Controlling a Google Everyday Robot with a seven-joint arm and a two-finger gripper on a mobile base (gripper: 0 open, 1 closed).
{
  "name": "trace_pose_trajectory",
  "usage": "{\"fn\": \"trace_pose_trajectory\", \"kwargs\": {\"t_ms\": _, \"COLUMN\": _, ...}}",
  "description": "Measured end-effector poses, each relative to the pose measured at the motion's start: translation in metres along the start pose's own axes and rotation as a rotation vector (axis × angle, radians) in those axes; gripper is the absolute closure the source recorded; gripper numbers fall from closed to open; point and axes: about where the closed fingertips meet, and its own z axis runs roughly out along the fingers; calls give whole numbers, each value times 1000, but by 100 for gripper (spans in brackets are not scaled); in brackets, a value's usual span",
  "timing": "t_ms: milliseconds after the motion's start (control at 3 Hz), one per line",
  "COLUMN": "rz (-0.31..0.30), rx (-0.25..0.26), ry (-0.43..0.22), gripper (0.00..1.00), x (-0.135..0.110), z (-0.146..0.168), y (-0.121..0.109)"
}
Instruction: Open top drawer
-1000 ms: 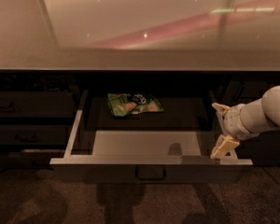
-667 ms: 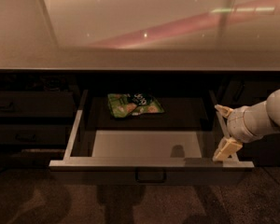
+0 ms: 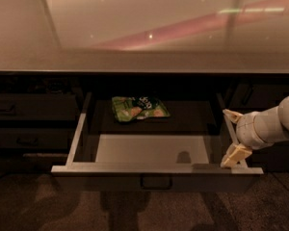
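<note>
The top drawer [image 3: 154,168] stands pulled far out from under the counter, its pale grey tray open to view. Its dark front carries a small loop handle [image 3: 156,182] at centre. A green snack bag [image 3: 138,108] lies at the back of the tray. My gripper [image 3: 232,136] is at the drawer's right side rail, its tan fingers [image 3: 235,154] spread, one above and one down at the front right corner. It holds nothing. The white arm comes in from the right edge.
A glossy counter top [image 3: 149,28] overhangs the drawers. Narrower dark drawer fronts [image 3: 24,109] are stacked to the left, shut, and more dark fronts [image 3: 260,97] sit to the right behind the arm. Dark carpet [image 3: 62,211] lies below.
My gripper and arm have drawn slightly to the right along the drawer's right rail. The drawer stays pulled out and the snack bag has not moved.
</note>
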Motion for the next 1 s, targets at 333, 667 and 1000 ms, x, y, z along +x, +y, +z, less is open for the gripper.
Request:
{"fn": "trace_pose_trajectory", "kwargs": {"t_ms": 333, "rz": -4, "rx": -1, "ry": -20, "gripper": 0, "x": -5, "z": 0, "y": 3}}
{"fn": "trace_pose_trajectory", "kwargs": {"t_ms": 667, "rz": -14, "rx": 2, "ry": -41, "gripper": 0, "x": -10, "z": 1, "y": 7}}
{"fn": "trace_pose_trajectory", "kwargs": {"t_ms": 1000, "rz": -34, "rx": 8, "ry": -73, "gripper": 0, "x": -18, "z": 1, "y": 14}}
